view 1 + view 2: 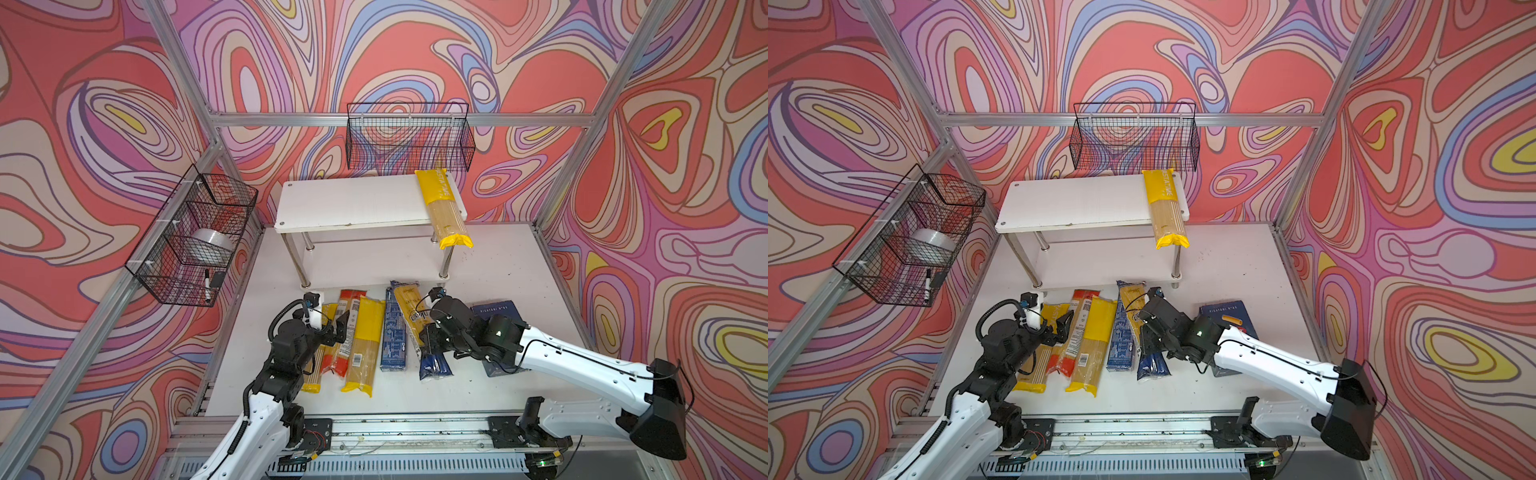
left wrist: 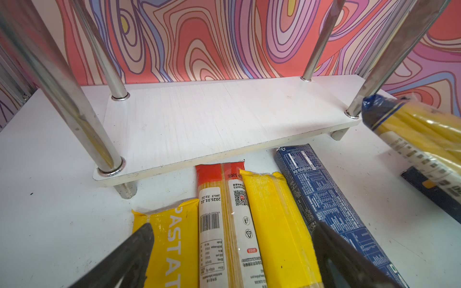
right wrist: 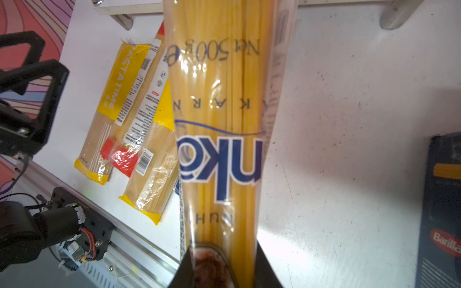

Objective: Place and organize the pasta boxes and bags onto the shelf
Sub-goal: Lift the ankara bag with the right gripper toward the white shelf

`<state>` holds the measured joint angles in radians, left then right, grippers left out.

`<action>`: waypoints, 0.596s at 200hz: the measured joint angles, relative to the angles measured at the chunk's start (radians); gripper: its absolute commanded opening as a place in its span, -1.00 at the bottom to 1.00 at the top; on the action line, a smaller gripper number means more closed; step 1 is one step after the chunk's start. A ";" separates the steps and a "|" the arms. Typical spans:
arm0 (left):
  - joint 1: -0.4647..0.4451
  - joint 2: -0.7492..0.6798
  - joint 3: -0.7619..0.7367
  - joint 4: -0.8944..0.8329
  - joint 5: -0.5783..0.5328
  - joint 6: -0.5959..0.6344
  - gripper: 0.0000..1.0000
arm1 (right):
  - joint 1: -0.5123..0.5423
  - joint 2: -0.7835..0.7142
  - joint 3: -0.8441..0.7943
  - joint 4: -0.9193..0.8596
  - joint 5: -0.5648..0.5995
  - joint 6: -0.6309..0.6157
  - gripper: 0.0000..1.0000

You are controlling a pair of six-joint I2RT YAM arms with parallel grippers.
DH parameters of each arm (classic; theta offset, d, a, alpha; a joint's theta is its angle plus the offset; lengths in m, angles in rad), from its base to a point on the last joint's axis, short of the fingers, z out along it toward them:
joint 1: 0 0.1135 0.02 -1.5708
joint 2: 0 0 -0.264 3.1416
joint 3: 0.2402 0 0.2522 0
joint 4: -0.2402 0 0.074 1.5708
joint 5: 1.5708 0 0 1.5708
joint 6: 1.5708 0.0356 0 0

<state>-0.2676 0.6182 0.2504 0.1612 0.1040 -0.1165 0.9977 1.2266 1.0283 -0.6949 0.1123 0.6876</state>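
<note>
The right gripper (image 3: pixel 219 254) is closed narrowly on the dark blue-and-gold "ankara" spaghetti packet (image 3: pixel 219 124). The packet is pinched nearer its blue end and appears lifted off the white table (image 1: pixel 498 257). Its far end is pointed toward the gap between the front legs of the shelf (image 1: pixel 353 203). The wide Barilla rigatoni box (image 3: pixel 444 212) is seen lying flat on the table just beside this gripper, on its outer side.

The left gripper (image 2: pixel 234 251) is held wide open, with nothing gripped between its jaws. It is poised over a row of packets laid on the table in front of the shelf. Below it are seen a yellow "PASTA TIME" packet (image 2: pixel 169 237), the red-ended clear packet (image 2: pixel 219 212) and a second yellow-and-clear packet (image 2: pixel 274 224), side by side and touching. The long narrow dark blue box (image 2: pixel 324 194) is laid just beside them, between that row and the held packet.

A third yellow-and-clear packet (image 1: pixel 440 199) is set across the right end of the shelf's top tier. Its near end is left overhanging the front edge.
</note>
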 measured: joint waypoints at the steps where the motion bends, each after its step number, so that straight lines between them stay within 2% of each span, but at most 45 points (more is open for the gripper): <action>1: 0.000 0.000 0.000 0.000 0.000 0.000 1.00 | 0.001 0.000 0.003 -0.002 0.000 -0.001 -1.00; 88: 0.000 0.018 0.000 0.001 0.000 0.000 1.00 | 0.040 0.042 0.293 -0.167 0.030 -0.071 -1.00; 119: 0.000 0.026 0.000 0.000 0.000 0.000 1.00 | 0.040 0.053 0.337 -0.197 0.035 -0.097 -1.00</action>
<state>-0.2676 0.6441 0.2504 0.1612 0.1043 -0.1165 1.0378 1.2793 1.3655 -0.8921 0.1471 0.5911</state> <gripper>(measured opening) 0.999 0.237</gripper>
